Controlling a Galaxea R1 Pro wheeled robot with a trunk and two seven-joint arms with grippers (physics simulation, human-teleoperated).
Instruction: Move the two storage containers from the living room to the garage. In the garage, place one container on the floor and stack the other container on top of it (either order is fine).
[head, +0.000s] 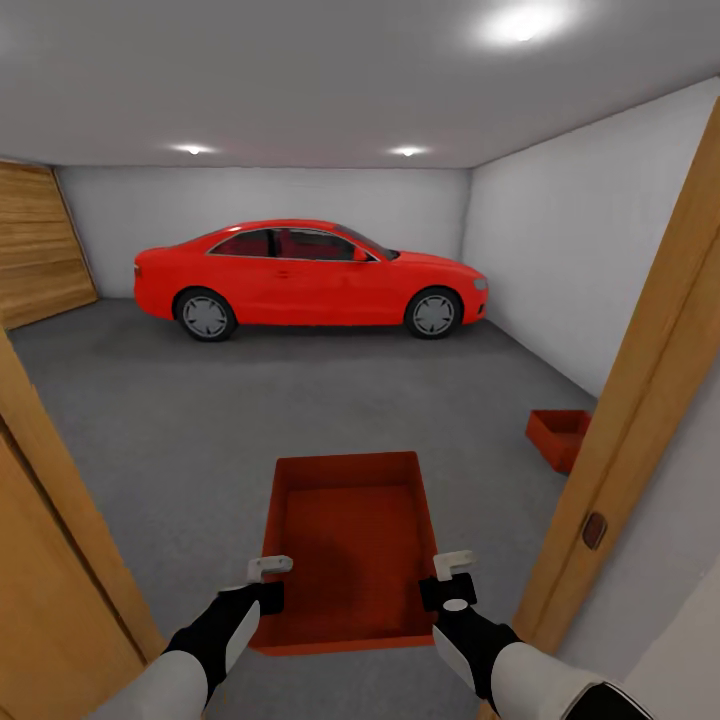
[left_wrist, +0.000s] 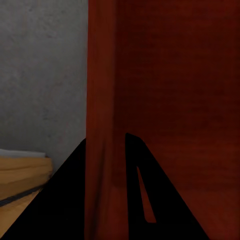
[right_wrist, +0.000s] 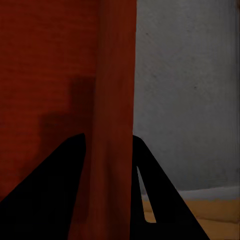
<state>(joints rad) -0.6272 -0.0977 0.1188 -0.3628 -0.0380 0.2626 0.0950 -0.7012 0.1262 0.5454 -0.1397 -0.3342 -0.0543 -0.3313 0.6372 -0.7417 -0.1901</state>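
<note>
With my left gripper (head: 268, 583) and right gripper (head: 446, 578) each pinching a side wall of the carried container (head: 345, 535), I risk clipping the doorframe (head: 640, 400) and twisting it loose before reaching the other container (head: 560, 435).

The storage container (head: 345, 540) held out in front looks like matt orange-red plastic, its wall finely ribbed where the wrist views show it close, and the second container (head: 558, 436), off beside the wooden door frame (head: 650, 400), has the same dull finish. Beneath them the floor (head: 250, 410) is rough, mottled grey concrete. Beyond the held container stands a car (head: 310, 278) in glossy red paint, and the plank door (head: 40, 245) next to it is honey-coloured wood with a soft sheen.
</note>
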